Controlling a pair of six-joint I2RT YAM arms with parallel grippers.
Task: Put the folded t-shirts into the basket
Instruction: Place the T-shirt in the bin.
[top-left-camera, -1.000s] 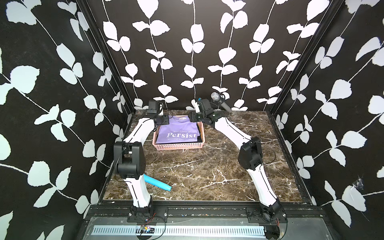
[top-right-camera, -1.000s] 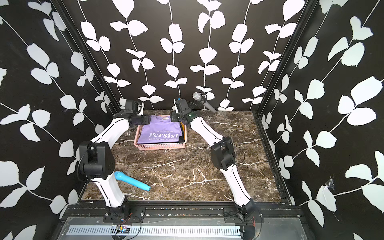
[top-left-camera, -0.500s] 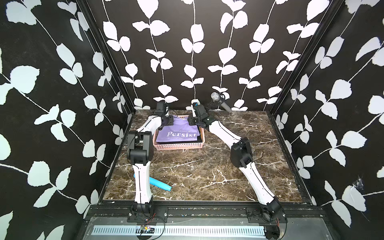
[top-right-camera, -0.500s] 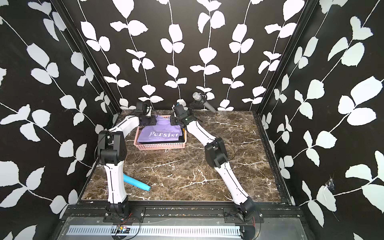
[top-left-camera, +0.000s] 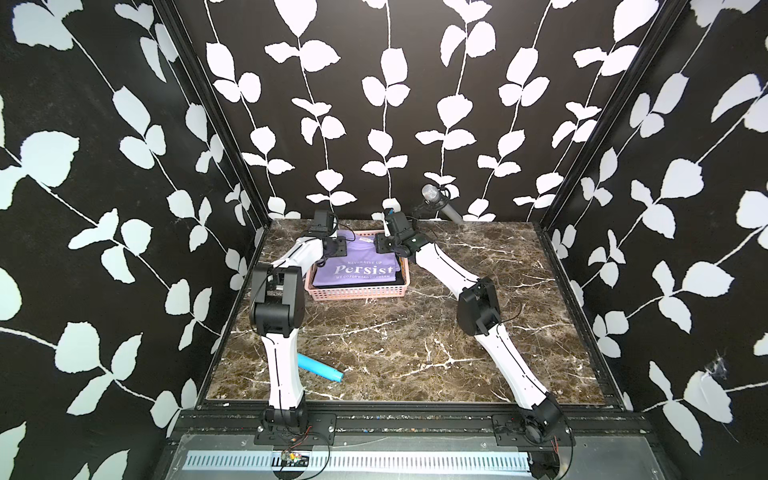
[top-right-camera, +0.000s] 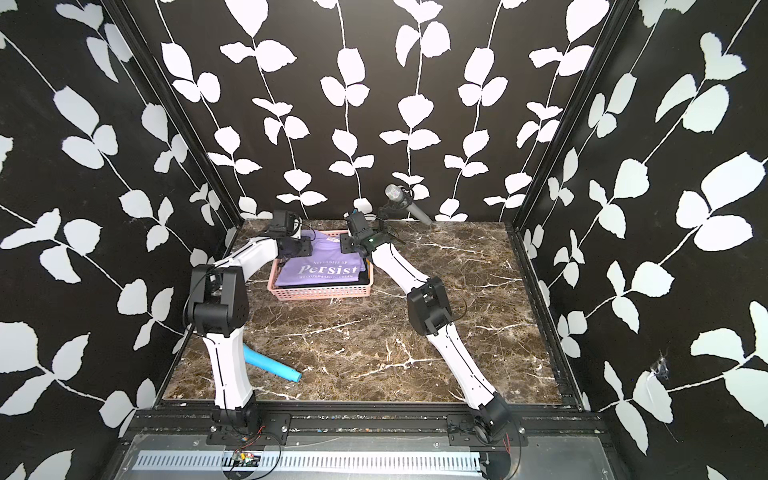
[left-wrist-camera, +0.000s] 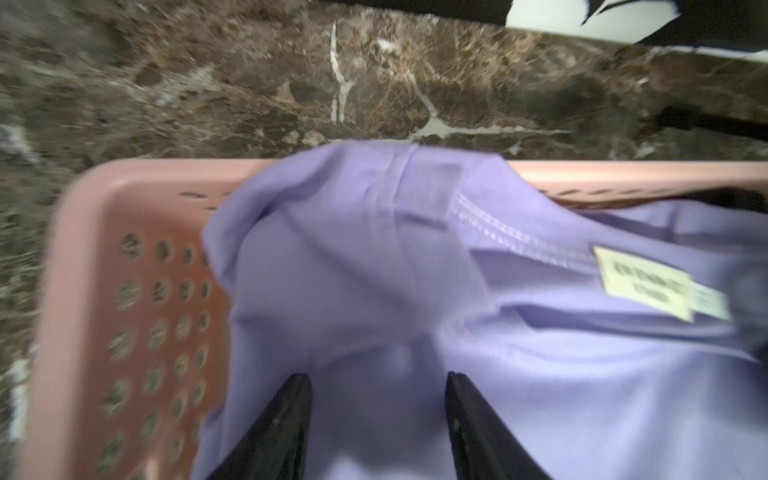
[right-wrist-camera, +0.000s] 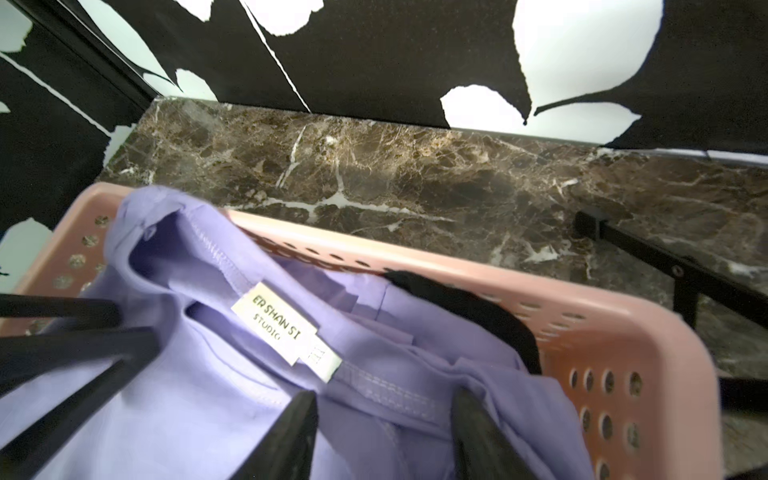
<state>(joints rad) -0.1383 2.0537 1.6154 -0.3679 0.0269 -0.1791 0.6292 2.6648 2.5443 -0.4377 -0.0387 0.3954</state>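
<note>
**Desk:** Where is the purple shirt (top-left-camera: 353, 270) sitting?

**Me:** I am seeing it lying on top in the basket (top-left-camera: 357, 293), with its "Persist" print facing up in both top views. Its collar end is bunching up over the basket's far rim, and the label (right-wrist-camera: 274, 322) is showing there. A black shirt (right-wrist-camera: 469, 307) is peeking out from under it at the basket's far right corner.

**Desk:** And the claws?

**Me:** I am holding both over the basket's far end. The left claw (left-wrist-camera: 378, 382) is standing partly open above the purple cloth near the far left corner, gripping nothing that I can make out. The right claw (right-wrist-camera: 384, 399) is also standing partly open, over the collar. Cloth is showing between its fingers but is not being pinched.

**Desk:** Anything else around the basket?

**Me:** A blue tube (top-left-camera: 320, 368) is lying on the table (top-left-camera: 395, 340), well in front of the basket. A microphone (top-left-camera: 440, 203) is sitting tilted behind the basket, off to the right.
</note>
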